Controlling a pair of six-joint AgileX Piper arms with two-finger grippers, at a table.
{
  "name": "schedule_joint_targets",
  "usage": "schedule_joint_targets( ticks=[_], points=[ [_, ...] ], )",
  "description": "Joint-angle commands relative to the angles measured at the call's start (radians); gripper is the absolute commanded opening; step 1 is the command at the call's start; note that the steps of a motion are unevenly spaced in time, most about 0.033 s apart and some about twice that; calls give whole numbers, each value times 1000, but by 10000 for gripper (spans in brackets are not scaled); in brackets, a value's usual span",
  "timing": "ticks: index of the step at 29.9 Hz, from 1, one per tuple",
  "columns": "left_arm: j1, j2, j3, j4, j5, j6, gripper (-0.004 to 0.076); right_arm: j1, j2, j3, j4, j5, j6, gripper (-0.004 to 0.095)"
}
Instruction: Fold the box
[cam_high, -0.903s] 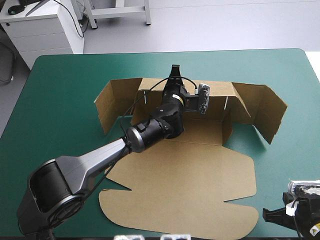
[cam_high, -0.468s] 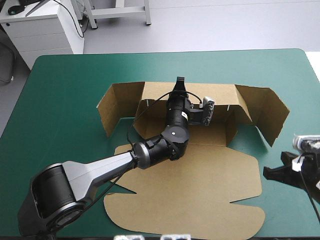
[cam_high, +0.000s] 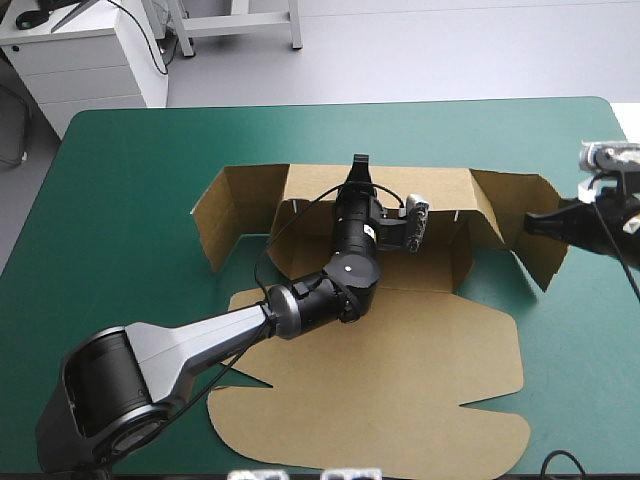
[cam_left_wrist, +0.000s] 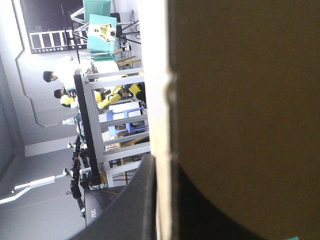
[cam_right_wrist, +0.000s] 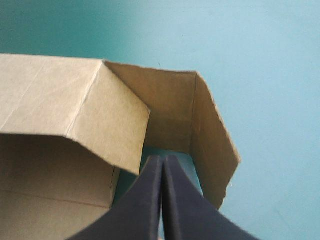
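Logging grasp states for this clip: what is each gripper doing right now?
Left gripper: shut on the box, at its back wall.
Right gripper: shut, holding nothing.

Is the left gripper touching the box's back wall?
Touching. In the left wrist view the left gripper is shut on the box: the wall's edge runs between its two black fingers, one on each face.

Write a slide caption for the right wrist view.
Right gripper, shut and empty, points at the raised end flaps of the brown box on the teal-green cover.
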Motion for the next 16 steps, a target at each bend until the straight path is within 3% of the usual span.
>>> schedule_joint_targets(
  ticks=[1, 9, 16],
  points=[
    [-14, -50, -17, 1, -13, -8, -8, 3, 95, -128, 33, -65, -11, -18],
    [-14, -50, -17, -16, -23, -8, -8, 3, 310, -318, 200, -51, -84, -18],
    [-14, -50, -17, -16, -21, -1, -8, 19, 462, -411, 227, -29, -92, -18]
  ],
)
